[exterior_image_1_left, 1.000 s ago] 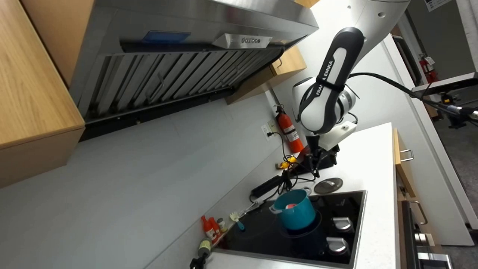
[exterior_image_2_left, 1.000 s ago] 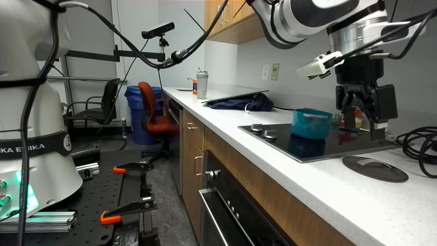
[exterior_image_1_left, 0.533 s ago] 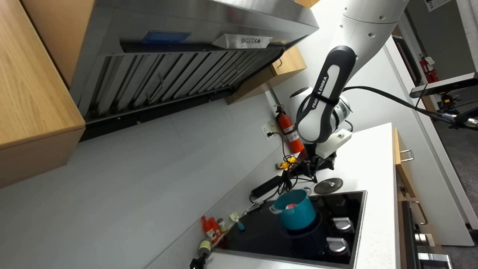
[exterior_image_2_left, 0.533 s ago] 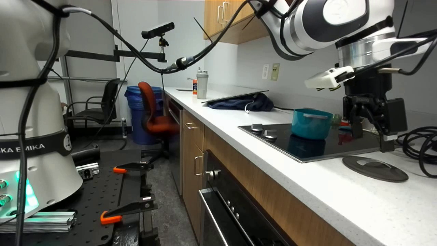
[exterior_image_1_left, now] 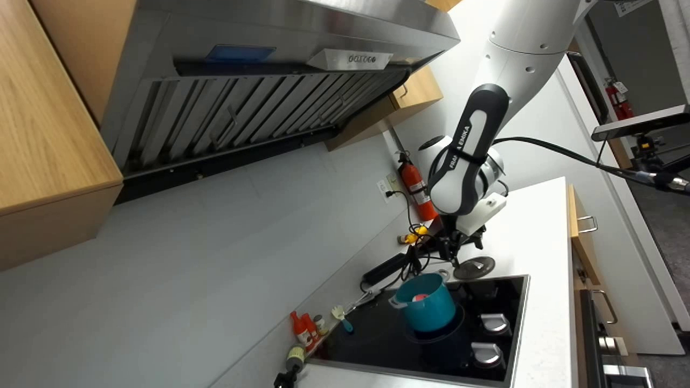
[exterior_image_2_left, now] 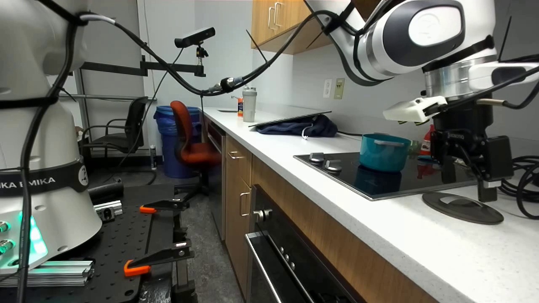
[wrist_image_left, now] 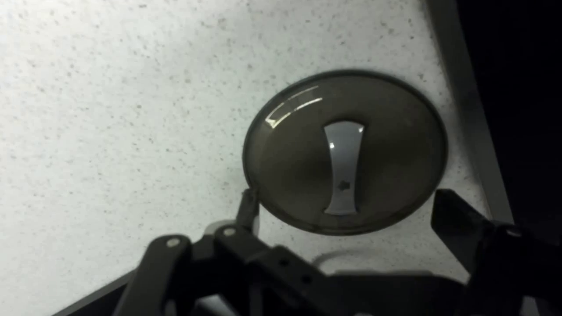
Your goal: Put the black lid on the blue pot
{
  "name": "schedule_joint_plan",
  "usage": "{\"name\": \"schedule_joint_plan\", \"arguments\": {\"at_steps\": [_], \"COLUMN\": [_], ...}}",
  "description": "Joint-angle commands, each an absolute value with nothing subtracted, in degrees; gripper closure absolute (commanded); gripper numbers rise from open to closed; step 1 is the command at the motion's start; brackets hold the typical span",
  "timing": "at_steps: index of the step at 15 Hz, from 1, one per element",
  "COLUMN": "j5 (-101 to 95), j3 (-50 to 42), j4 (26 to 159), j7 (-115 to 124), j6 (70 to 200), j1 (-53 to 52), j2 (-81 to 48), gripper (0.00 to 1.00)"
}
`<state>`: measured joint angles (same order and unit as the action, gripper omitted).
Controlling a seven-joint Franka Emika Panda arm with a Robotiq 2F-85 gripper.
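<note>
Far left in an exterior view it's the Franka's white base (exterior_image_2_left: 50, 198), then an orange office chair (exterior_image_2_left: 185, 130) and a grey shaker bottle (exterior_image_2_left: 249, 105) way down the white counter (exterior_image_2_left: 463, 252). Further right there are the silver knobs (exterior_image_2_left: 333, 165) of the black glass cooktop (exterior_image_2_left: 414, 182), and past them the teal pot (exterior_image_2_left: 385, 155) standing upright on the glass with no lid on it, so the main job isn't done yet. Right of that is the dark round lid (exterior_image_2_left: 459, 211), flat on the counter just beside the cooktop, with the Robotiq gripper (exterior_image_2_left: 468, 186) hanging close over its wall-side edge, fingers (exterior_image_2_left: 487, 195) spread wide and holding nothing. Can't really tell how much gap is left under the tips. Last thing over on the right is a coiled black cable (exterior_image_2_left: 522, 181). So imo this is the reach-and-line-up step, pre-grasp. In the wrist view the lid's grey strap handle (wrist_image_left: 344, 169) runs lengthwise between the two fingers, so closing should pinch it across its narrow waist. The tips look a bit short of the handle's middle though, so the next move probably calls for a small nudge that way, a straight drop, then a squeeze. Coming down off-centre might just skid the lid around.
</note>
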<state>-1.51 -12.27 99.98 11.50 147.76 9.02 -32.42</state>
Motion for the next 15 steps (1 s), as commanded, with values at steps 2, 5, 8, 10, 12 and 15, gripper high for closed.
{"name": "schedule_joint_plan", "arguments": {"at_steps": [2, 5, 8, 10, 12, 15], "j5": [-0.8, -0.8, -0.7, -0.7, -1.0, -1.2], "j3": [-12.4, -12.4, -12.5, -12.5, -12.8, -13.0], "j4": [96.2, 95.6, 95.2, 95.1, 95.5, 96.3], "j7": [11.9, 11.9, 11.9, 12.0, 12.3, 12.5], "j6": [145.9, 145.9, 145.7, 145.6, 145.8, 145.8], "j1": [9.5, 9.7, 9.8, 9.8, 9.6, 9.4], "j2": [-35.1, -35.7, -35.8, -35.8, -35.4, -34.7], "gripper": [0.26, 0.49, 0.73, 0.87, 0.99, 0.96]}}
